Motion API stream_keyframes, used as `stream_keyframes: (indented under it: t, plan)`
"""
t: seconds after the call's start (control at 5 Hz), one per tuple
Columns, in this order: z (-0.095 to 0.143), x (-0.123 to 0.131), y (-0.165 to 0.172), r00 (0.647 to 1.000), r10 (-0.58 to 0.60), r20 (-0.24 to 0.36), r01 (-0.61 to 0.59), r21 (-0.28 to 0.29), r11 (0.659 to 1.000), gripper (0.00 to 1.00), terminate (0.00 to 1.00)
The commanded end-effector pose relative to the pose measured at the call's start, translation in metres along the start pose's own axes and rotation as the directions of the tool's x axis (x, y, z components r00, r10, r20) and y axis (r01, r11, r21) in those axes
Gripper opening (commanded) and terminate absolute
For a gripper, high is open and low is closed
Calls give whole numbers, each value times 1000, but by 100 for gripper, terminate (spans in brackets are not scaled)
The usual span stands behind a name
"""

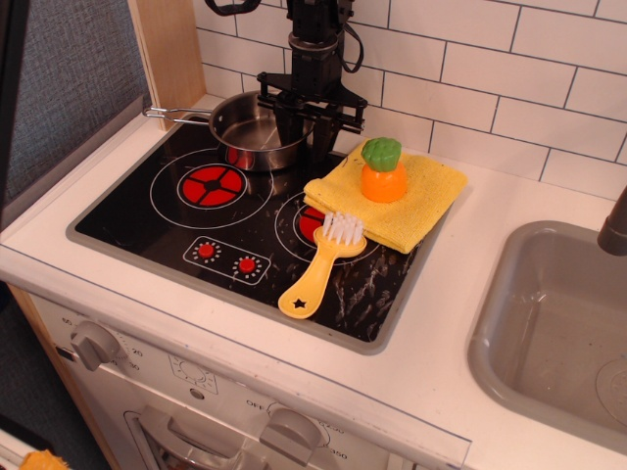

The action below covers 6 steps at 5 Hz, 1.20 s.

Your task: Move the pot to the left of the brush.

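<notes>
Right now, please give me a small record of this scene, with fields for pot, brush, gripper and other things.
pot: back left of the stove top, handle pointing left
brush: front of the stove, bristles touching the yellow cloth
gripper: closing, at the pot's right rim
other: orange and green toy on the cloth; sink at right
</notes>
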<state>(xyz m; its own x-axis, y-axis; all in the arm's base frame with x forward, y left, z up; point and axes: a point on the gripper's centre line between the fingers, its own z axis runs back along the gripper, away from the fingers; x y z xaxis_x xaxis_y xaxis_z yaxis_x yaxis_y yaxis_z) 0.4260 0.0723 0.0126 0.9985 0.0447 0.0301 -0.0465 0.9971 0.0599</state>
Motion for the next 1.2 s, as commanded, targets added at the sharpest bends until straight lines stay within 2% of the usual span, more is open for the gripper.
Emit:
stream_keyframes:
  t: [0.0,0.2,0.4,0.6,0.8,1.0]
  plan:
    - [21,5,0,998,0,56,-1,11,1000,0,0]
    - [25,3,-2,997,29,72,-30,8,1000,0,0]
    - [51,-6,-5,991,64,117,-68,26,997,0,0]
    - [92,-30,-9,972,116,204,-126,36,991,0,0]
    - [121,-65,-11,948,179,262,-195,36,980,0,0]
    - [114,-103,-6,954,172,246,-182,19,983,0,0]
